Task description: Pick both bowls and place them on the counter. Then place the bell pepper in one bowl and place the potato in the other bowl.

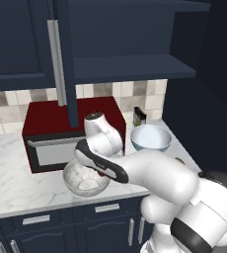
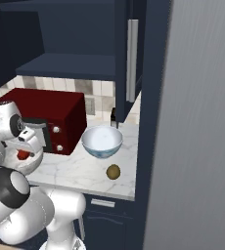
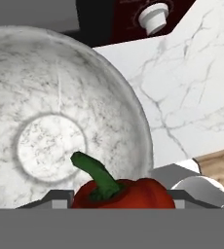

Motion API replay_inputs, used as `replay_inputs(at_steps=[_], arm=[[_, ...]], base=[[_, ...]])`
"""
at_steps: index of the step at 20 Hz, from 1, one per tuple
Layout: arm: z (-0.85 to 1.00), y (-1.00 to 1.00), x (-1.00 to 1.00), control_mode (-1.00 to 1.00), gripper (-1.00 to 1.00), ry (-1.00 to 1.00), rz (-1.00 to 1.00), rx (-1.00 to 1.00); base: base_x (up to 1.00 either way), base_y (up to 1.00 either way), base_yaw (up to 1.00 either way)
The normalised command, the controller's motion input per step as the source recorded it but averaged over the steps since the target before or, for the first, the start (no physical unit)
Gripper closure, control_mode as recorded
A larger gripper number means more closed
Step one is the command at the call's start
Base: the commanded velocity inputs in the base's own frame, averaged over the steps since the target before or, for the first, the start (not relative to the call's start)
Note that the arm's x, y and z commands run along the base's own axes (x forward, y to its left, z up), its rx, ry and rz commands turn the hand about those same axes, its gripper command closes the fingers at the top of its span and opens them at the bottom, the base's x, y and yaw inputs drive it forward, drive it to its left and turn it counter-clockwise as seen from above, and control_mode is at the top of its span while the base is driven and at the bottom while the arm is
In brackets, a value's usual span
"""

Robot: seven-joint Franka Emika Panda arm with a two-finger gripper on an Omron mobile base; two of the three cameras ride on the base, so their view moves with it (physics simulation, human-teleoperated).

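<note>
The grey-white marbled bowl [image 1: 86, 182] stands on the counter [image 1: 17, 183] in front of the microwave, and its inside [image 3: 50, 126] spreads below the hand. My gripper [image 3: 121, 200] is shut on the red bell pepper [image 3: 126, 193] and holds it just above this bowl's near rim, green stem up. A red glimpse of the pepper [image 2: 22, 155] shows under the hand in the right base view. The white bowl with blue patterning [image 2: 102, 141] sits upright farther right on the counter. The brown potato [image 2: 113, 171] lies in front of it near the counter edge.
A red microwave [image 1: 61, 133] stands right behind the marbled bowl. An open cabinet door [image 1: 61, 59] hangs above it. A dark box [image 1: 139, 116] stands by the tiled wall. A tall grey panel [image 2: 197, 122] closes off the counter's right end.
</note>
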Motion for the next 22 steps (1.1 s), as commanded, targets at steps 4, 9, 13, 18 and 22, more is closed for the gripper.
replay_inputs(at_steps=[4, 9, 13, 18, 22], arm=[[-0.14, 0.21, 0.00, -1.00, 1.00, 0.02, 0.05, 0.00], [-0.10, 0.24, 0.00, -1.00, 1.00, 0.04, 0.03, 0.00], [-0.01, 0.14, 0.03, -1.00, 1.00, 0.04, 0.02, 0.00], [-0.13, 0.05, 0.02, -1.00, 1.00, 0.03, 0.02, 0.00], [-0.17, 0.05, 0.00, -1.00, 1.00, 0.03, 0.02, 0.00]], base=[[0.00, 0.00, 0.00], [0.00, 0.00, 0.00], [0.00, 0.00, 0.00], [0.00, 0.00, 0.00], [0.00, 0.00, 0.00]])
